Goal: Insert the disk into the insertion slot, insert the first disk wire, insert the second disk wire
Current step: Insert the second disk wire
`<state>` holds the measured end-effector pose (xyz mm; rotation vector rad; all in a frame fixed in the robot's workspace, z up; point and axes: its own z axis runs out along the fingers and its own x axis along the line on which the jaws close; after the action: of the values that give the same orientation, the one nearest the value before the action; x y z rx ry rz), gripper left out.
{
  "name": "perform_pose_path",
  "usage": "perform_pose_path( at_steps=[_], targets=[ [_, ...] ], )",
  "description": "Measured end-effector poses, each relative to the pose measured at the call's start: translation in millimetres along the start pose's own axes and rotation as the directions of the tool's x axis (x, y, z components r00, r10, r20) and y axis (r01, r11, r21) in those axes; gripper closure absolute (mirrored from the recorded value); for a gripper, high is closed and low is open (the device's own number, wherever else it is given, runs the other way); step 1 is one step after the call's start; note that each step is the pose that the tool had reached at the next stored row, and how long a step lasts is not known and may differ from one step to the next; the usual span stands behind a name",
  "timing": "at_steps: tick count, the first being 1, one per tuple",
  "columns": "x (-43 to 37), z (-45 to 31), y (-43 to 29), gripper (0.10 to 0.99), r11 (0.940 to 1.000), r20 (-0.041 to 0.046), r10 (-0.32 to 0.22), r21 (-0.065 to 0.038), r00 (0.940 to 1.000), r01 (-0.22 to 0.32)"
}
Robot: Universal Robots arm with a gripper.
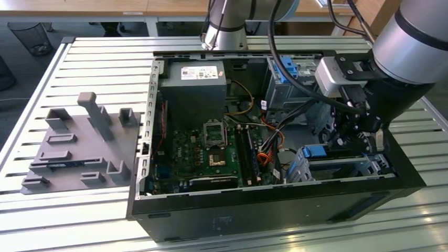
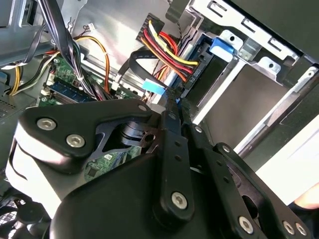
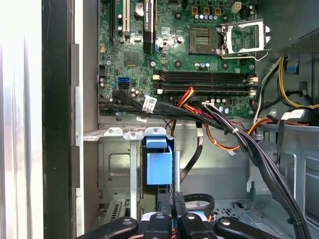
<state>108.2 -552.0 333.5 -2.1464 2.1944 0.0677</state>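
We note grey fixture tray (image 1: 77, 144) at exterior view's left, unused. Mid: open computer case (image 1: 280, 210), motherboard (image 1: 210, 149) exposed. Right: gripper (image 2: 172, 97) low at drive cage (image 1: 336, 165), fingers pressed together on connector (image 2: 169, 94), we judge. Disk (image 3: 159, 167) seated in cage, blue carrier edge outward, so wiring reachable.

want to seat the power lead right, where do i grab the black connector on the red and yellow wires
Probably the black connector body, not the wires: it is rigid and blocky, they bend. Pinch its two broad faces, coming in from the wire end, since its other end faces away from the disk's blue carrier.
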Motion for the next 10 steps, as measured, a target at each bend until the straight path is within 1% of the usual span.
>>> perform_pose_path(
  at_steps=[10],
  targets=[
    [1.1,0.9,-2.4,0.941,1.0000,-0.0002,-0.002,0.000,1.0000,0.002]
  ],
)
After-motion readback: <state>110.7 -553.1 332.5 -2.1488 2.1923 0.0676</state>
